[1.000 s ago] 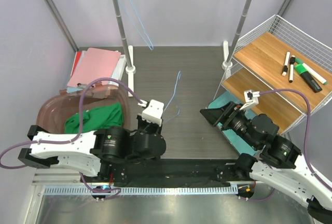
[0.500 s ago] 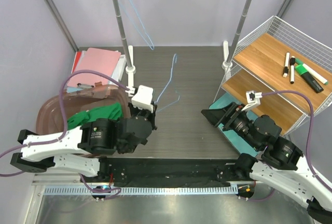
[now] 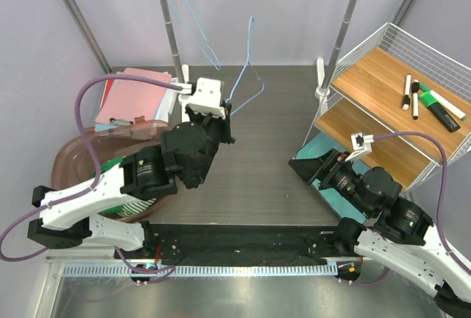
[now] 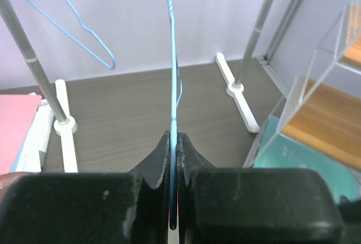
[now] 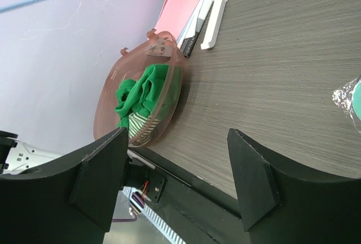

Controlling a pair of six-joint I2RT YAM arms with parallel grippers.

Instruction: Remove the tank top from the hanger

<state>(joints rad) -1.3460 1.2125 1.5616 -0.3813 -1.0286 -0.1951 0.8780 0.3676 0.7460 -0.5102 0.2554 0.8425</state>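
Now the left end effector (image 4: 174, 142) pinches the blue hanger (image 4: 172, 69). The green tank top (image 5: 141, 94) lies in the tub (image 5: 108, 104), well to the left of and below it. The right end effector (image 5: 177, 168) is spread wide

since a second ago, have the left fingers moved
Yes. The left fingers, shut on the hanger, moved away from the arm bases, toward the rack pole.
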